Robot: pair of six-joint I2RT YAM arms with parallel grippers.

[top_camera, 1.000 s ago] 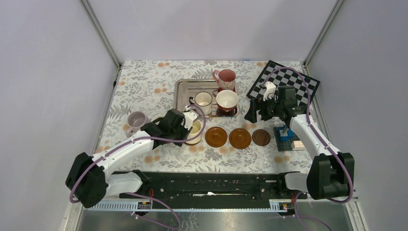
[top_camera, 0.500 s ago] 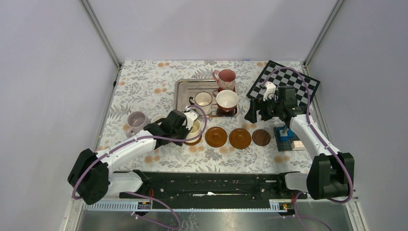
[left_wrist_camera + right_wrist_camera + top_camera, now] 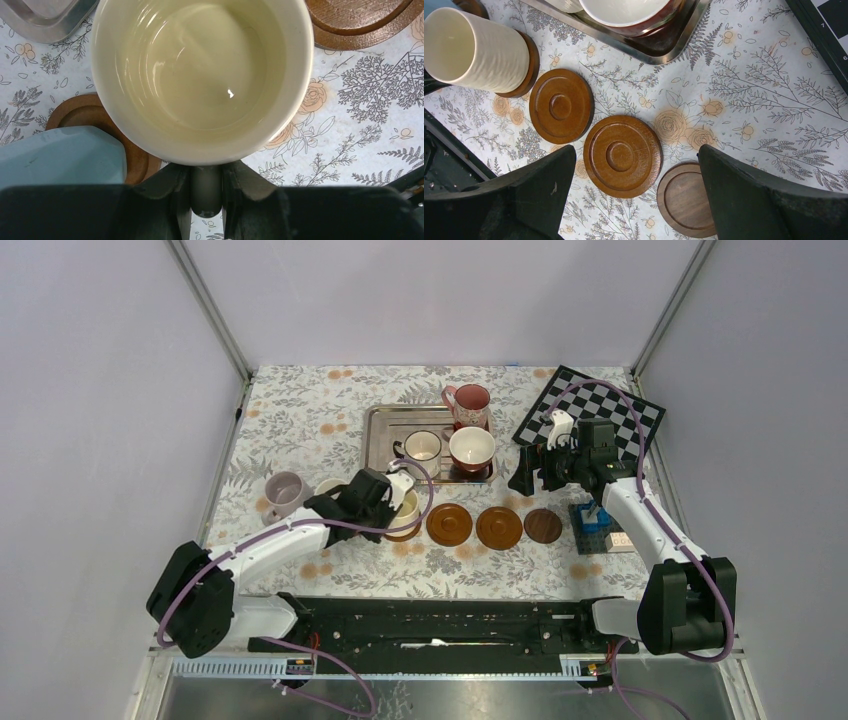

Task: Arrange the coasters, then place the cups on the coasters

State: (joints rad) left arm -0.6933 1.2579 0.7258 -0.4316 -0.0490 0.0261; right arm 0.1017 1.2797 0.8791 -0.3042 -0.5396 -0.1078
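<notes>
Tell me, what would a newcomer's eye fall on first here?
The left gripper pinches a cream cup by its handle, on a coaster mid-table. To its right three bare coasters lie in a row; behind, a silver tray holds more cups.

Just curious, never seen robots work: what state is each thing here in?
Cream ribbed ceramic cup: upright, empty, on a round brown wooden coaster.
Left gripper: shut on the cream cup.
Right gripper: open, empty.
Three other coasters: bare.
White ceramic cup, dark red ceramic cup: upright in silver metal tray.
Pale lilac-grey ceramic cup: upright.
</notes>
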